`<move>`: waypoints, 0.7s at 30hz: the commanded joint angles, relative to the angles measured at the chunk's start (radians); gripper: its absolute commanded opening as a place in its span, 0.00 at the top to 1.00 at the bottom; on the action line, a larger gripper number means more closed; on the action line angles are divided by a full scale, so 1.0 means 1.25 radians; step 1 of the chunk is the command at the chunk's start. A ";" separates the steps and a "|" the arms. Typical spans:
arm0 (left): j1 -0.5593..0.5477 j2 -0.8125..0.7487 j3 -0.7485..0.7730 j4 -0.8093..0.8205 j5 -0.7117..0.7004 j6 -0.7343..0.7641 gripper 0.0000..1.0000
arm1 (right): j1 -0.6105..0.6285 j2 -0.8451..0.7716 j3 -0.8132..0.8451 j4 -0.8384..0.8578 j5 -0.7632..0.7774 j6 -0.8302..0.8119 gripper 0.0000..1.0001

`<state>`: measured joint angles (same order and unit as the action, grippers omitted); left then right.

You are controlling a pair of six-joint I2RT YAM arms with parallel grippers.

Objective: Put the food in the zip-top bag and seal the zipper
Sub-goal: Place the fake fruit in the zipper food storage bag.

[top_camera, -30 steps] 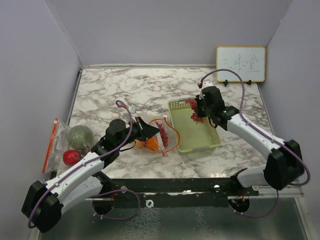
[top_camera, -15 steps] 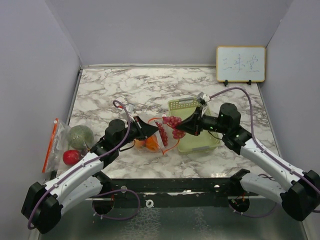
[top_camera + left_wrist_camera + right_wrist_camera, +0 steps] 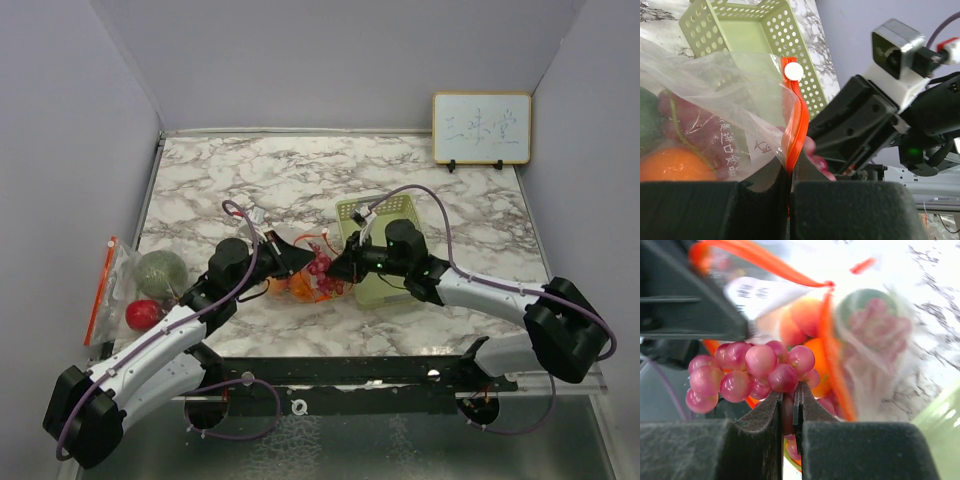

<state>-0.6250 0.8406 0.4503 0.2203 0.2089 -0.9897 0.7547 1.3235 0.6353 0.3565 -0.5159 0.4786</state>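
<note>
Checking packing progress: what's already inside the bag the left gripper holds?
Through the clear bag, pinched by the left gripper at its orange zipper: an orange fruit, reddish grapes and something dark green at the edge. The bag's lower part is hidden behind the gripper's fingers.

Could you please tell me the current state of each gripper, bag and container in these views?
left gripper: shut on the centre bag, at its orange zipper.
right gripper: shut on the grape bunch, at that bag's mouth.
centre bag: open, orange fruit inside.
left bag: holds the melon and red fruit; seal cannot be told.
green tray: upright, visible part empty.
</note>
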 commanded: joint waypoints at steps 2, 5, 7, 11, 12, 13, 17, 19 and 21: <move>0.000 -0.039 0.014 0.031 0.032 -0.006 1.00 | 0.013 0.048 0.016 -0.047 0.284 0.007 0.98; 0.001 -0.053 0.015 0.028 0.037 -0.008 1.00 | 0.020 0.059 0.039 -0.089 0.329 0.002 0.97; 0.001 -0.051 0.013 0.029 0.039 -0.006 1.00 | 0.030 0.047 0.052 -0.103 0.347 -0.004 0.84; 0.000 -0.038 -0.012 0.056 0.052 -0.029 1.00 | 0.064 -0.005 0.078 -0.133 0.452 -0.002 0.77; 0.001 -0.035 -0.025 0.075 0.058 -0.040 1.00 | 0.066 -0.014 0.083 -0.130 0.463 -0.001 0.75; 0.000 -0.033 -0.041 0.097 0.063 -0.055 1.00 | 0.066 -0.017 0.089 -0.128 0.468 -0.003 0.71; 0.000 -0.017 -0.077 0.142 0.063 -0.072 1.00 | 0.085 0.008 0.158 -0.160 0.399 -0.048 0.50; 0.000 -0.012 -0.077 0.141 0.056 -0.063 1.00 | 0.106 -0.002 0.160 -0.167 0.377 -0.055 0.47; 0.001 -0.007 -0.080 0.140 0.047 -0.056 1.00 | 0.117 -0.037 0.149 -0.176 0.386 -0.045 0.47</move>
<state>-0.6247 0.8257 0.3523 0.3290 0.2573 -1.0573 0.8600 1.3308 0.8150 0.1734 -0.0330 0.4431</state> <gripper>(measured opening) 0.011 0.526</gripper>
